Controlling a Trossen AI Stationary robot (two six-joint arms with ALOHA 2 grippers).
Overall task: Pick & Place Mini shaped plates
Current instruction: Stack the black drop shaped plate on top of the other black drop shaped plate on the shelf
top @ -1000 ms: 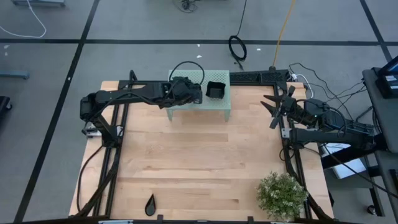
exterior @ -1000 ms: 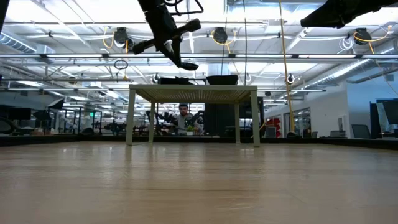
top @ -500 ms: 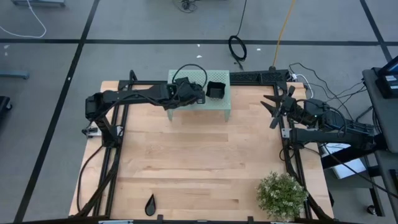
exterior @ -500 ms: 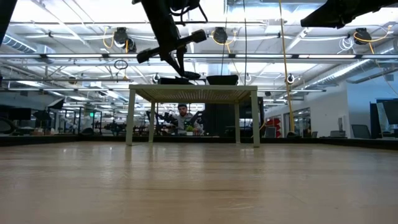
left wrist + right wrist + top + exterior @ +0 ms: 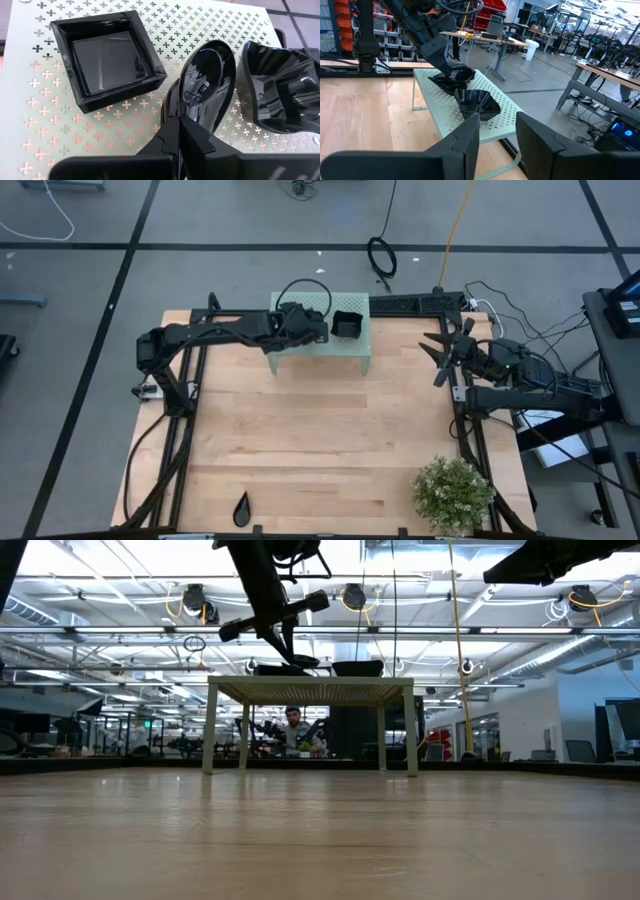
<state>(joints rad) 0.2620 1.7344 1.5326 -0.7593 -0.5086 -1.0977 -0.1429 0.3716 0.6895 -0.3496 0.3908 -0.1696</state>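
The pale green perforated stand [image 5: 350,348] is at the table's far edge. On its top sit a square black dish [image 5: 107,57] and a wavy-edged black dish [image 5: 282,90], the latter also seen from above [image 5: 347,323]. My left gripper [image 5: 179,122] is over the stand, shut on a teardrop black dish [image 5: 210,80] between those two. A second teardrop dish [image 5: 241,507] lies flat near the table's near left corner. My right gripper [image 5: 440,350] waits open at the table's right edge. My left gripper pinches the teardrop dish's narrow end [image 5: 186,109] between its two fingers, coming slantwise from above and from the table's left. The dish points away from the fingers, its wide end low over the stand top; whether it rests there I cannot tell.
A potted green plant [image 5: 455,492] stands at the near right corner. Black frame rails [image 5: 185,430] run along the table's left and right sides. Bare wood lies between the stand and the near edge. In the low view a person [image 5: 293,730] sits far behind the stand.
My left gripper has carried the teardrop dish slightly down, just over the stand's top, staying shut on it. Over the last half second it has hardly moved.
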